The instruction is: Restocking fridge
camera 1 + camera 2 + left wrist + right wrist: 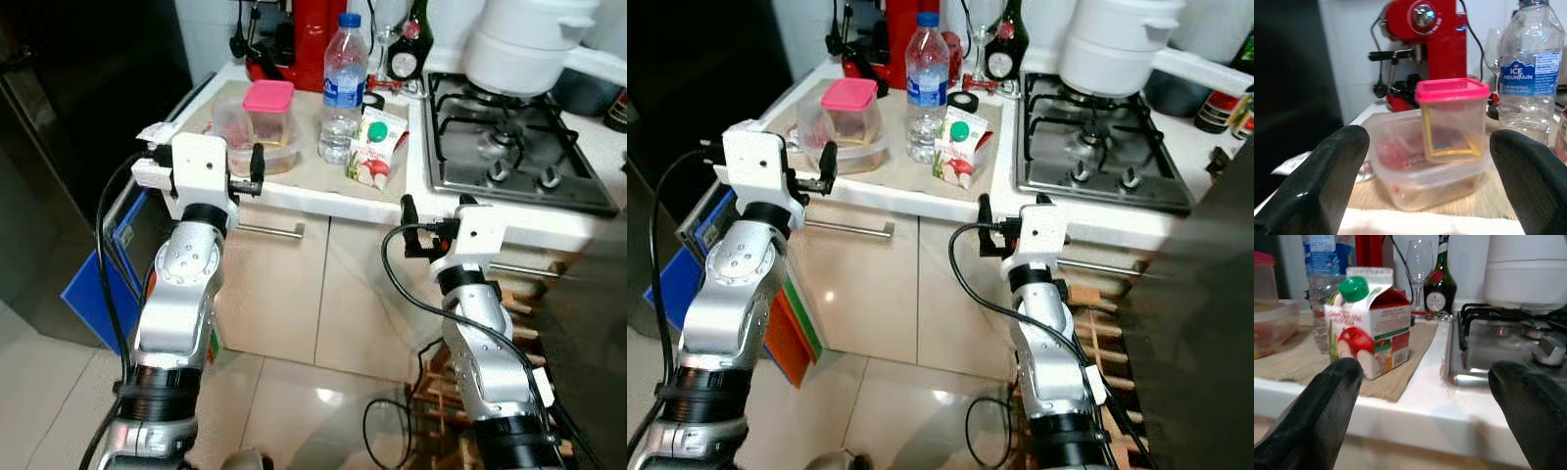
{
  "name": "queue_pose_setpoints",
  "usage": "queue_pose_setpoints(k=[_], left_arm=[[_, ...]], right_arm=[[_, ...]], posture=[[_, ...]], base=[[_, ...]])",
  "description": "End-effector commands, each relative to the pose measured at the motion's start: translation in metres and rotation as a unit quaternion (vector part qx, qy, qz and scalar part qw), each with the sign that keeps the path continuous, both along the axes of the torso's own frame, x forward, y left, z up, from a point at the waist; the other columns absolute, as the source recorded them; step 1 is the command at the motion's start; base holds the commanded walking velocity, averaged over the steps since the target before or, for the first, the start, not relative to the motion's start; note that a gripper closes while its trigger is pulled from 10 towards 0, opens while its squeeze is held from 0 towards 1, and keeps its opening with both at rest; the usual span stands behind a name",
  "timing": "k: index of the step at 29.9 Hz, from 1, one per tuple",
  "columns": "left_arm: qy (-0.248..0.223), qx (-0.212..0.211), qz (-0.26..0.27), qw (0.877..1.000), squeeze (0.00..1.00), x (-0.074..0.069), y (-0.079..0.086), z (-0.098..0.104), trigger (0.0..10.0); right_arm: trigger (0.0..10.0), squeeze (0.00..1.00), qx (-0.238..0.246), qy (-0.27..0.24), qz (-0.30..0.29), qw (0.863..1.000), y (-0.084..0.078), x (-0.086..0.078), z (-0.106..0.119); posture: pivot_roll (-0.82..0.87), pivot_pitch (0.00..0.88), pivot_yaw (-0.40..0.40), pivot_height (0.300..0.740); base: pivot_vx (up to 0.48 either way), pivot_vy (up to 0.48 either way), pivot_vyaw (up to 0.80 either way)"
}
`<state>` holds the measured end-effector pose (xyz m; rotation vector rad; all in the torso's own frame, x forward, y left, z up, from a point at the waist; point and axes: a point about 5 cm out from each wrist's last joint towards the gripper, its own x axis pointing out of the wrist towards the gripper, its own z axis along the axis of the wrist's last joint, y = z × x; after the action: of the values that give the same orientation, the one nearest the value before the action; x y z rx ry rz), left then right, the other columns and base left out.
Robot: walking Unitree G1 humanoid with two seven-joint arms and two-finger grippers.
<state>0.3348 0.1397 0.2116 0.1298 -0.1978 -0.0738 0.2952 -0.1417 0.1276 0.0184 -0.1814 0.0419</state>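
Two stacked containers [257,132], one water bottle [343,86] and one juice carton [375,147] sit near the table's [323,196] front edge — left end effector [257,166] and right end effector [433,211] spread wide, holding nothing.

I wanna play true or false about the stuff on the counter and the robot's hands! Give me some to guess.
1. The small tub with the pink lid stands inside a bigger clear tub. True.
2. The water bottle lies on its side. False: it stands upright, between the tubs and the carton.
3. The carton has a green cap. True.
4. The left gripper is holding the pink-lidded tub. False: its fingers are open, short of the tubs.
5. The right gripper is shut on the carton. False: it is open, in front of the counter edge.
6. A white pot sits on the stove. True.
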Motion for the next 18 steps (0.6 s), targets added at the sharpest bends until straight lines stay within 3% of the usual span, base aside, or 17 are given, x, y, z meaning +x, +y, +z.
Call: queue_pose_setpoints(k=[1, 7, 16, 17, 18], left_arm=[[0.020, 0.009, -0.010, 1.000, 0.00, 0.006, -0.003, -0.003, 10.0], [0.053, -0.021, -0.006, 0.998, 0.00, 0.020, -0.005, -0.009, 10.0], [0.052, -0.014, -0.005, 0.999, 0.00, 0.030, -0.011, -0.008, 10.0], [0.049, -0.017, -0.011, 0.999, 1.00, 0.031, -0.012, -0.006, 10.0], [0.049, -0.017, -0.011, 0.999, 1.00, 0.031, -0.012, -0.006, 10.0]], right_arm=[[10.0, 0.00, -0.001, -0.006, -0.002, 1.000, -0.001, -0.001, 0.003], [10.0, 0.00, -0.001, -0.003, -0.009, 1.000, -0.004, -0.004, 0.001], [10.0, 0.00, -0.002, -0.003, -0.012, 1.000, -0.005, -0.005, 0.001], [10.0, 0.00, -0.003, -0.002, -0.012, 1.000, -0.005, -0.006, 0.001], [10.0, 0.00, -0.003, -0.002, -0.012, 1.000, -0.005, -0.006, 0.001]], posture=[[0.03, 0.040, 0.014, 0.740], [0.01, 0.049, 0.023, 0.740], [-0.01, 0.057, 0.020, 0.740], [-0.01, 0.058, 0.020, 0.740], [-0.01, 0.058, 0.020, 0.740]], base=[[0.000, 0.000, 0.00], [0.000, 0.000, 0.00], [0.000, 0.000, 0.00], [0.000, 0.000, 0.00], [0.000, 0.000, 0.00]])
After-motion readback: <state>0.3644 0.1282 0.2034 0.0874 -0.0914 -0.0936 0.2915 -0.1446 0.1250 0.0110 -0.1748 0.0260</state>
